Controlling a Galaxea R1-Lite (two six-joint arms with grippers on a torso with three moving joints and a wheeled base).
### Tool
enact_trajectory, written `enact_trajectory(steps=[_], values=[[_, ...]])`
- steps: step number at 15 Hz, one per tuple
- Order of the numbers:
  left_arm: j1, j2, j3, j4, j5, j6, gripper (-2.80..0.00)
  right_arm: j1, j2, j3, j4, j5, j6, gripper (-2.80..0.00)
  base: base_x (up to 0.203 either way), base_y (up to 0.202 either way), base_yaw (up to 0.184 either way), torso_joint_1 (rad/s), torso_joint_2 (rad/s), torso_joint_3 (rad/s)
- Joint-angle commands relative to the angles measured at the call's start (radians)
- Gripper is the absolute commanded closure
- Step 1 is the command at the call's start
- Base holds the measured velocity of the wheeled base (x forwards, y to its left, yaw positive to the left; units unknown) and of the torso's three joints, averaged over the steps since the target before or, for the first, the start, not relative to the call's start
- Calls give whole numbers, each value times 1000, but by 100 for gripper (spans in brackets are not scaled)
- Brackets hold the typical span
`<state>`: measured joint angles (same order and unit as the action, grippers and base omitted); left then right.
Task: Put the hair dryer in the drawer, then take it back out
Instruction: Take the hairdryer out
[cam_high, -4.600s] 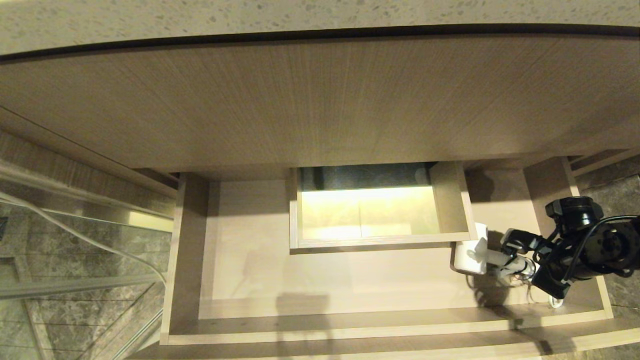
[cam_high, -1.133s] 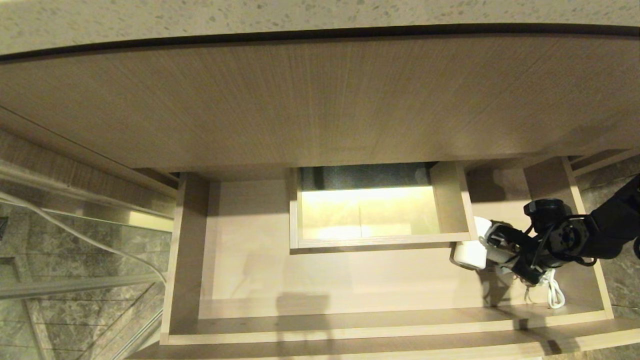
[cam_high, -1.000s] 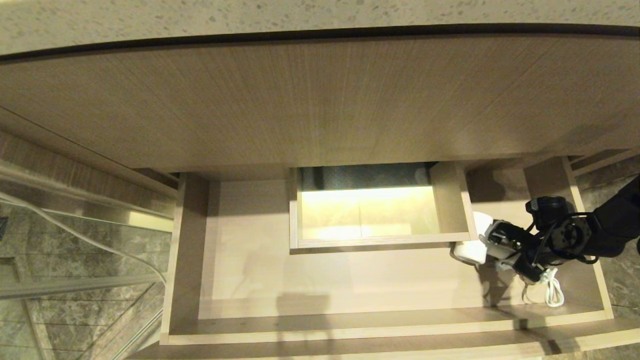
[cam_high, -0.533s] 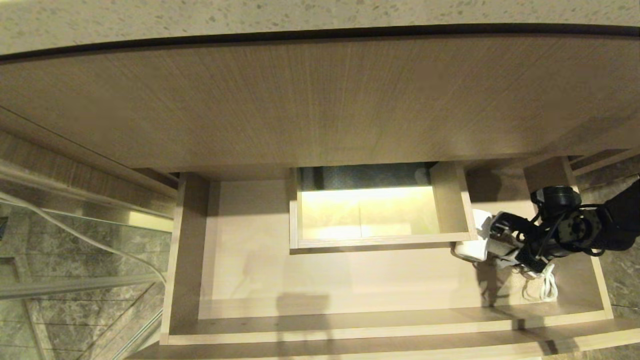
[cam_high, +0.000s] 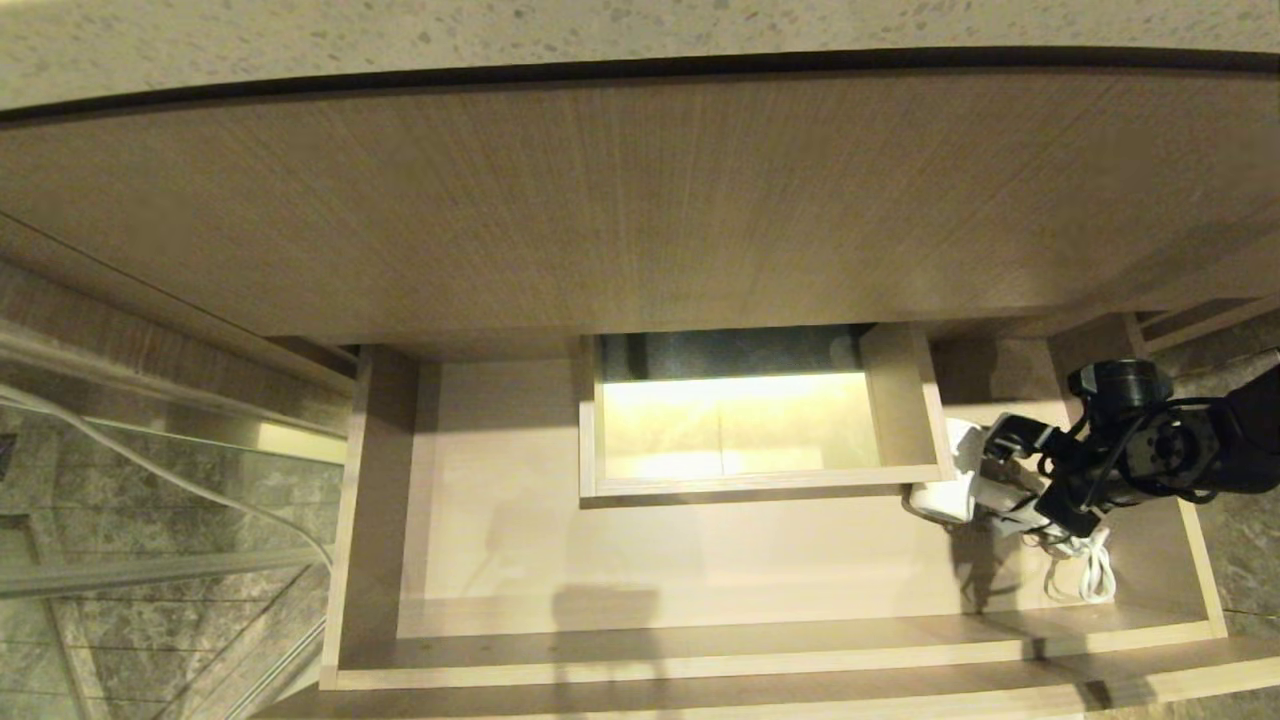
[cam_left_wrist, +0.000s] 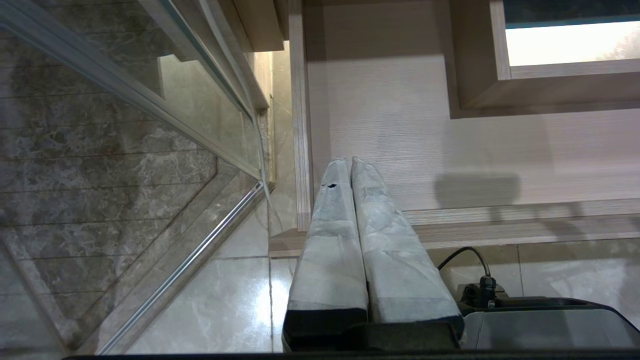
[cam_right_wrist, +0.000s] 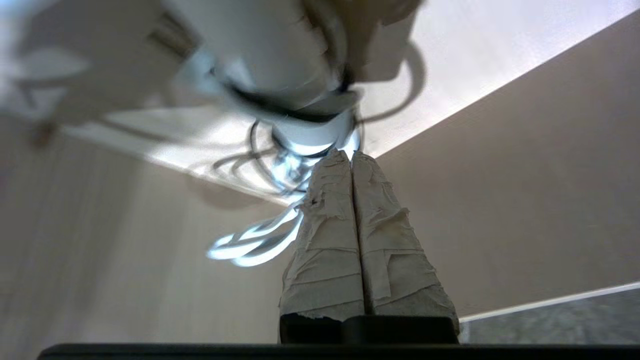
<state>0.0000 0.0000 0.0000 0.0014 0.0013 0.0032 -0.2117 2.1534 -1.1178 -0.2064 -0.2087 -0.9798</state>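
The white hair dryer (cam_high: 946, 482) lies inside the open drawer (cam_high: 700, 640), at its right side, against the corner of the boxed cutout (cam_high: 760, 420). Its looped white cord (cam_high: 1085, 575) trails on the drawer floor toward the front. My right gripper (cam_high: 1005, 495) is low in the drawer, right of the dryer. In the right wrist view its taped fingers (cam_right_wrist: 325, 220) are pressed together, tips at the dryer's (cam_right_wrist: 280, 50) rounded end, with the cord (cam_right_wrist: 250, 245) beside them. My left gripper (cam_left_wrist: 350, 161) is shut and empty near the drawer's left front corner.
A tall wood-grain panel (cam_high: 640, 200) and a speckled countertop (cam_high: 640, 25) overhang the back of the drawer. A glass partition with a metal rail (cam_high: 150, 570) and marble tiles stand to the left. The drawer's right wall (cam_high: 1195, 560) is close beside my right arm.
My right arm has shifted a little toward the back of the drawer. The cord loop has slid slightly left. The hair dryer has moved a little toward the back of the drawer.
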Motion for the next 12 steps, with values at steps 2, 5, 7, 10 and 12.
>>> enact_trajectory(steps=[2,5,7,10,12], values=[[0,0,0,0,0,0,0,-2,-7,23,-13,-7,4,0,0,0,0,0,0,0],[0,0,0,0,0,0,0,-3,-10,20,-32,-11,-4,-280,0,0,0,0,0,0],[0,0,0,0,0,0,0,-3,-15,40,-60,-12,4,-280,0,0,0,0,0,0],[0,0,0,0,0,0,0,-5,-33,80,-65,-7,0,-280,0,0,0,0,0,0],[0,0,0,0,0,0,0,-11,-38,121,-56,-11,-3,-280,0,0,0,0,0,0]])
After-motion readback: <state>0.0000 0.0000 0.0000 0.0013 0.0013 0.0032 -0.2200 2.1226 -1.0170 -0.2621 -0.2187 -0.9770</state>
